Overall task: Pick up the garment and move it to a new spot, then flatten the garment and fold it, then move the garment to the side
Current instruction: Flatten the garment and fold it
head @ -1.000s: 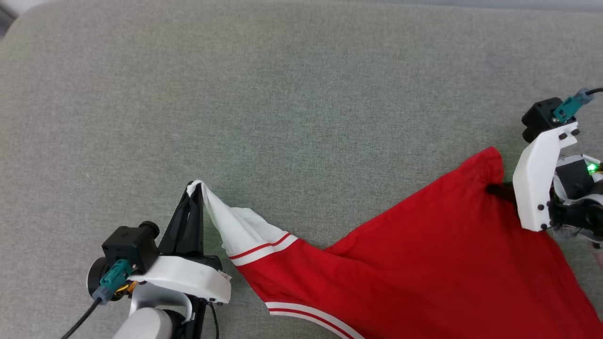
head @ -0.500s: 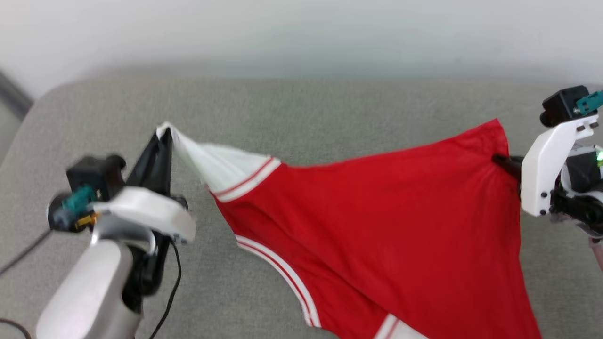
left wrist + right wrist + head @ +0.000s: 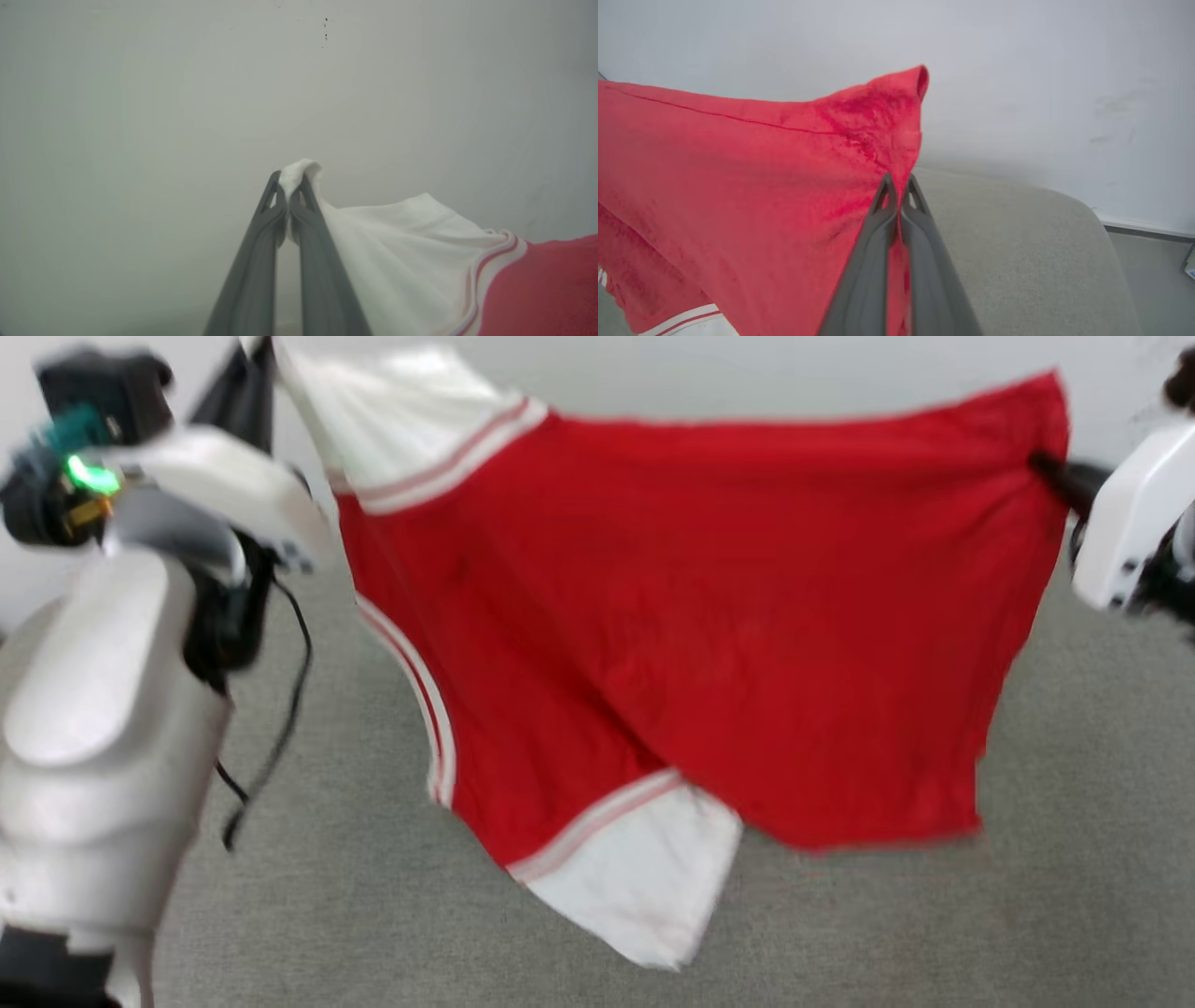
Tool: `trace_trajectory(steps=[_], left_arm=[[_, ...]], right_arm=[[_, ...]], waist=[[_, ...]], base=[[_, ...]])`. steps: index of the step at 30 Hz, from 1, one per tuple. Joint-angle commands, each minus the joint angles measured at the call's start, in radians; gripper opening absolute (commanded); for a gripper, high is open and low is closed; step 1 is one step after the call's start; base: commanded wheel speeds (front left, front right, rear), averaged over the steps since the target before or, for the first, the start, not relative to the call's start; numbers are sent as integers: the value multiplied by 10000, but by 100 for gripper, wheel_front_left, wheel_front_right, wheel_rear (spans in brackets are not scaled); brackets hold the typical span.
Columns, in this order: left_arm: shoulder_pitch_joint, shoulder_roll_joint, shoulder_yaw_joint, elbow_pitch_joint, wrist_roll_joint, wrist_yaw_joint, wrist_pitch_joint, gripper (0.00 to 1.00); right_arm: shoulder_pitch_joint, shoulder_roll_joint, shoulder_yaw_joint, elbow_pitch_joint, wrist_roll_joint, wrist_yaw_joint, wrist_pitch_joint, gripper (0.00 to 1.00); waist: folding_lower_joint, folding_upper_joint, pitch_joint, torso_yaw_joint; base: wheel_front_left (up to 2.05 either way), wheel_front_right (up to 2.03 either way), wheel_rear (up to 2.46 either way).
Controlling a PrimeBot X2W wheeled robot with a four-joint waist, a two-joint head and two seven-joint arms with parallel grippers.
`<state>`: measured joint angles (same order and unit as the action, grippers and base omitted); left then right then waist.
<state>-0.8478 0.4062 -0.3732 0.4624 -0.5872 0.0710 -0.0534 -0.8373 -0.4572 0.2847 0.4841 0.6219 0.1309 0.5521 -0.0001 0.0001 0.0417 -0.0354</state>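
Red garment [image 3: 709, 616] being lifted clear of grey cushion [image 3: 887, 933] for moving, pinched tight by left end effector [image 3: 289, 184] and right end effector [image 3: 899, 184].

The garment [image 3: 709, 616] hangs spread between the two arms, the left end effector [image 3: 289, 184] pinching its upper left corner and the right end effector [image 3: 899, 186] its upper right. The cushioned surface [image 3: 840, 933] lies below and the wall [image 3: 747, 373] stands behind.
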Motion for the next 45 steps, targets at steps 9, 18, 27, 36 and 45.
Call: trace_trajectory(steps=[9, 18, 27, 36, 45], left_arm=[[-3809, 291, 168, 1289, 724, -132, -560, 0], [-6878, 723, 489, 1628, 1110, -141, -1058, 0], [-8342, 797, 440, 2017, 1241, -230, -1087, 0], [-8044, 625, 446, 2692, 989, -348, -1391, 0], [-6439, 226, 611, 3487, 380, -796, -1901, 0]], right_arm=[[-2832, -139, -367, 297, -418, -3, -1565, 0], [-5438, -181, -332, 606, -748, -8, -3153, 0], [-7062, -311, 259, 940, -668, -8, -3876, 0], [-7475, -82, 1187, 1698, -200, -7, -4379, 0], [-6512, -247, 2517, 2395, 556, -5, -4782, 0]], waist=[[1, -1, 2162, -354], [1, -1, 4300, -620], [1, -1, 5931, -613], [1, -1, 6800, -508], [1, -1, 6281, -230]], base=[[0, 0, 0], [0, 0, 0], [0, 0, 0], [0, 0, 0], [0, 0, 0]])
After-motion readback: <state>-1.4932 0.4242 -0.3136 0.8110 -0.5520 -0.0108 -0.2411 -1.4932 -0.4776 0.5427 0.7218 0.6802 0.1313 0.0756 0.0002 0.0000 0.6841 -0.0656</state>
